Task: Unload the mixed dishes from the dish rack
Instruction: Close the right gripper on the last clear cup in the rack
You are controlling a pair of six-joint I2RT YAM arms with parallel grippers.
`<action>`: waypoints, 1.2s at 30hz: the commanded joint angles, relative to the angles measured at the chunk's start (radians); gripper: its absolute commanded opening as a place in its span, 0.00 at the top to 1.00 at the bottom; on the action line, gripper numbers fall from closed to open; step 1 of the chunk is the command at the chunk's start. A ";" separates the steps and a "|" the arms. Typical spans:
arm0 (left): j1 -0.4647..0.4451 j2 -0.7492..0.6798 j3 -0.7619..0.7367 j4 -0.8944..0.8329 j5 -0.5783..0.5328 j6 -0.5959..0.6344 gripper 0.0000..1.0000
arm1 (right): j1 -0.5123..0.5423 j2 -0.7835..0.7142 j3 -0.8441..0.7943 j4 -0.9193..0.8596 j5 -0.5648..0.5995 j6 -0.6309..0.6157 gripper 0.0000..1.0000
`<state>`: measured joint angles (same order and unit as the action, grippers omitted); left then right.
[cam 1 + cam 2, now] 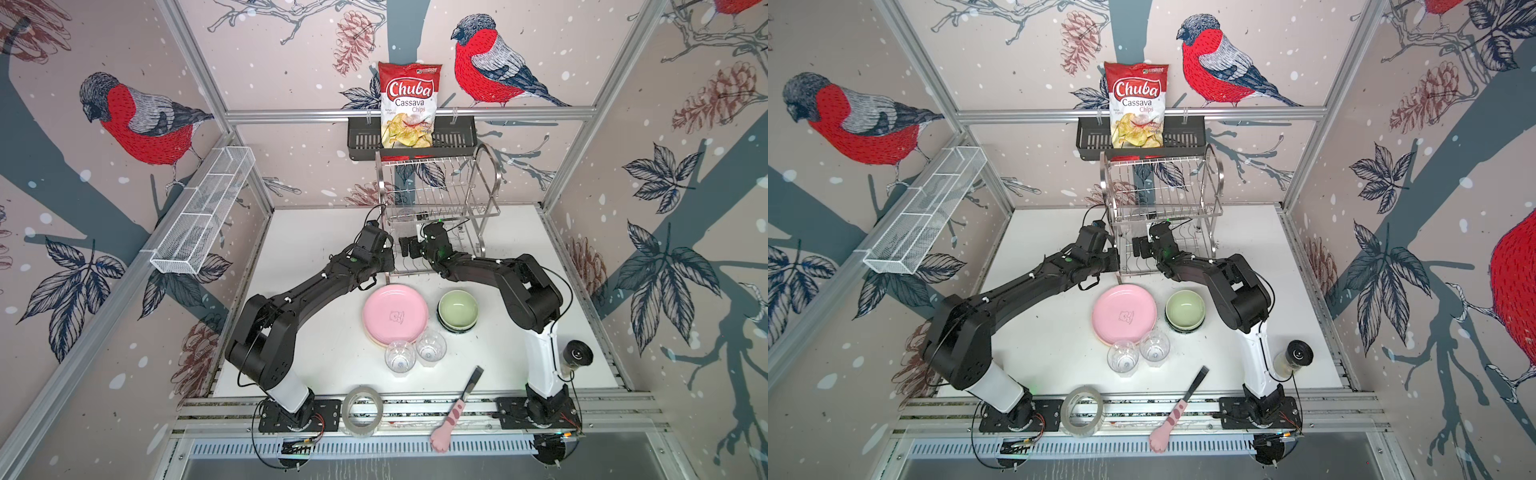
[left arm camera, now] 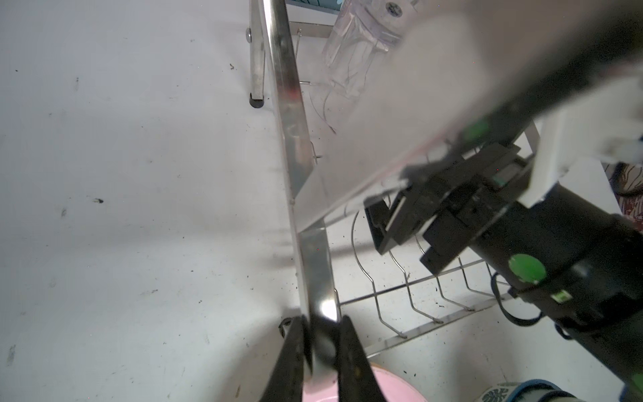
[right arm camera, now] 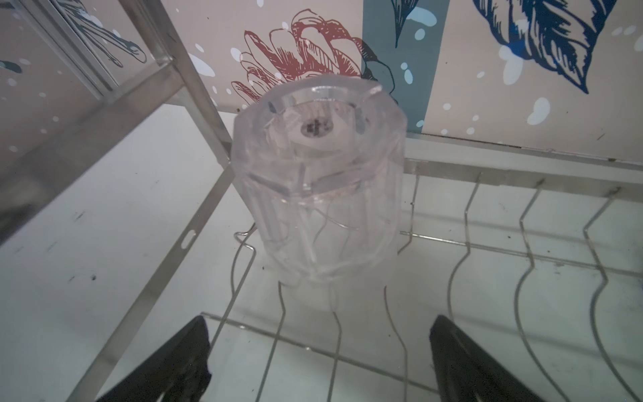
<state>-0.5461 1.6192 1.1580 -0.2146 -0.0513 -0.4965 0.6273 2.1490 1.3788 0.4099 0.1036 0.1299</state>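
Observation:
The dish rack [image 1: 436, 195] [image 1: 1158, 191] stands at the back of the table. My left gripper [image 2: 322, 344] [image 1: 386, 259] is shut on the steel strip of its left side frame [image 2: 299, 146]. My right gripper [image 3: 320, 327] [image 1: 405, 247] is open inside the lower tier. Just ahead of it, a clear glass [image 3: 320, 188] [image 2: 358, 52] stands upside down on the wires. On the table in front lie a pink plate [image 1: 395, 313] [image 1: 1124, 313] on a stack, a pale green bowl [image 1: 458, 309] [image 1: 1185, 309] on stacked bowls, and two clear glasses [image 1: 400, 355] [image 1: 431, 346].
A chips bag [image 1: 409, 104] sits in a black basket [image 1: 361, 139] on the back rail. A white mesh tray [image 1: 203, 212] hangs at the left wall. At the front edge are a tape roll [image 1: 362, 409], a pink-handled tool [image 1: 457, 411] and a lidded jar [image 1: 575, 357].

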 commanded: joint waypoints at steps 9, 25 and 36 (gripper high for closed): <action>-0.001 -0.011 0.006 -0.012 0.118 0.066 0.86 | -0.004 0.106 0.164 -0.047 0.077 -0.067 0.01; -0.002 0.009 0.007 -0.011 0.153 0.077 0.87 | -0.033 0.226 0.388 -0.151 0.091 -0.071 0.01; -0.002 0.011 0.006 -0.011 0.159 0.078 0.87 | -0.061 0.294 0.500 -0.207 0.075 -0.063 0.05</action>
<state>-0.5449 1.6321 1.1618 -0.1871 0.0177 -0.4709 0.5781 2.4260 1.8645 0.2226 0.1791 0.0700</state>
